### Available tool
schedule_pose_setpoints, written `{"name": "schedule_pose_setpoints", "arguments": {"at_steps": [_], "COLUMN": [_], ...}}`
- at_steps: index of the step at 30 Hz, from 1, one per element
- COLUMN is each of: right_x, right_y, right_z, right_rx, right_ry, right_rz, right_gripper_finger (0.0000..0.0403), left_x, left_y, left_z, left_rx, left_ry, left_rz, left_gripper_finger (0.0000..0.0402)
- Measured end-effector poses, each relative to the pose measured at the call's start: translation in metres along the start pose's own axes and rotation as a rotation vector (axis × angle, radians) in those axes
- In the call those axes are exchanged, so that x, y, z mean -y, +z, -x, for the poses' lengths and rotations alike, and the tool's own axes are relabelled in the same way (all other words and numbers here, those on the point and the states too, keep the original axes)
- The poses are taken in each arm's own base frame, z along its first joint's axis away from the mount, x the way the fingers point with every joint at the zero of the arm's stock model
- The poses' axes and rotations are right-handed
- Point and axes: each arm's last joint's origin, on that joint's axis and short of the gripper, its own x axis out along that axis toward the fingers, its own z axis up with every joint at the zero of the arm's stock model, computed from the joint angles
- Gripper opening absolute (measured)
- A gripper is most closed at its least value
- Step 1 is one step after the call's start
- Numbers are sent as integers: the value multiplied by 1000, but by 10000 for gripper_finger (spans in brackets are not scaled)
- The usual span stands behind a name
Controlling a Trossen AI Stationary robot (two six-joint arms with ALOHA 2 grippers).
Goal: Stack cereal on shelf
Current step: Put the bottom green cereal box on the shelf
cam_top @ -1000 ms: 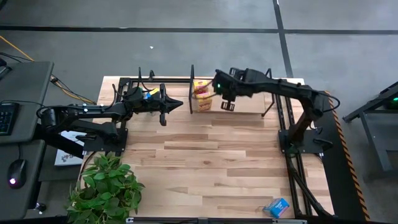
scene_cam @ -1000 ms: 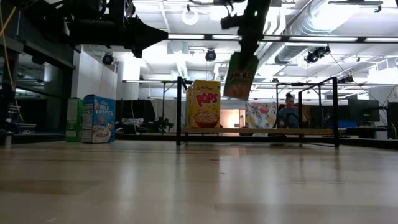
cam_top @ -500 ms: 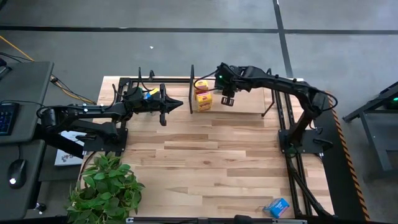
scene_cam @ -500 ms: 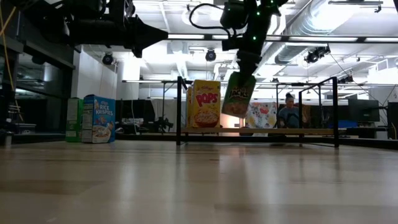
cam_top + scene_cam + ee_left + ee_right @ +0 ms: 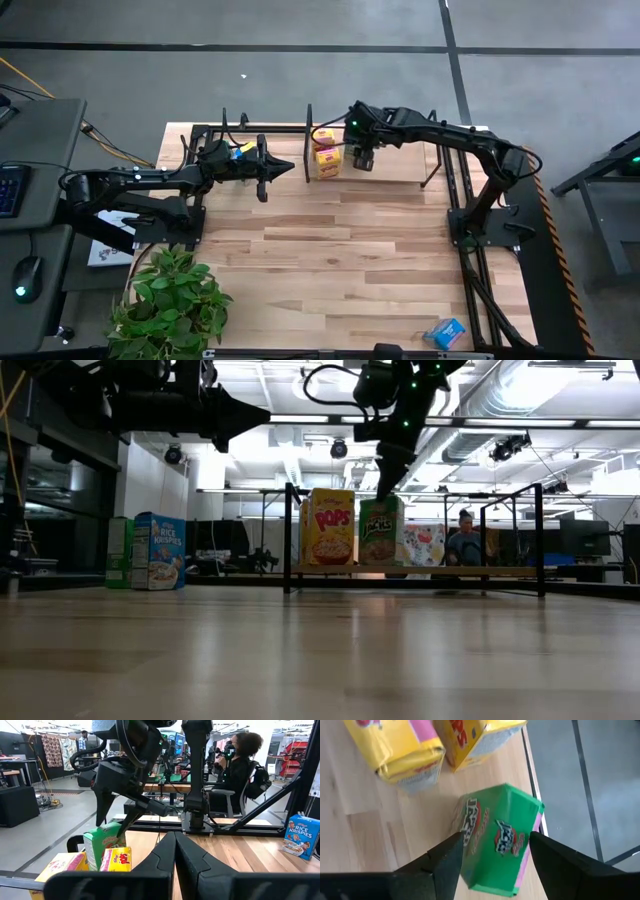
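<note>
Right gripper point(image 5: 362, 158): open around the green Apple Jacks box point(image 5: 380, 531), upright on the shelf point(image 5: 420, 571), at 3 o'clock of the yellow Corn Pops box point(image 5: 327, 526).
Left gripper point(image 5: 268, 170): fingers together, hovering at 9 o'clock of the shelf.

- Two dark, matte black jointed arms.
- Right arm point(image 5: 450, 135): small green indicator light near the wrist, black cable loop.
- Left arm point(image 5: 150, 180): tapered black fingers.

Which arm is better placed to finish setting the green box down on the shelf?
The right. Its pincer is open around the top of the green box, upright on the shelf beside the yellow box. The left pincer waits shut off the shelf's end.
</note>
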Motion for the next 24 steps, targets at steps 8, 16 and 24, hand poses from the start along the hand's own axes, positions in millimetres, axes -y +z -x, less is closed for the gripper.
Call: {"name": "schedule_pose_setpoints", "arguments": {"at_steps": [8, 16, 24], "right_x": [7, 10, -20], "right_y": [6, 19, -15], "right_z": [-1, 28, 55], "right_rx": [75, 115, 1], "right_ry": [-39, -19, 119], "right_rz": [-11, 9, -80], "right_gripper_finger": [222, 210, 62], "left_x": [0, 0, 0], "left_y": [0, 0, -1], "left_z": [0, 0, 0], "left_rx": [0, -1, -7], "left_ry": [0, 0, 0], "left_rz": [0, -26, -24], "left_gripper_finger": [0, 0, 0]}}
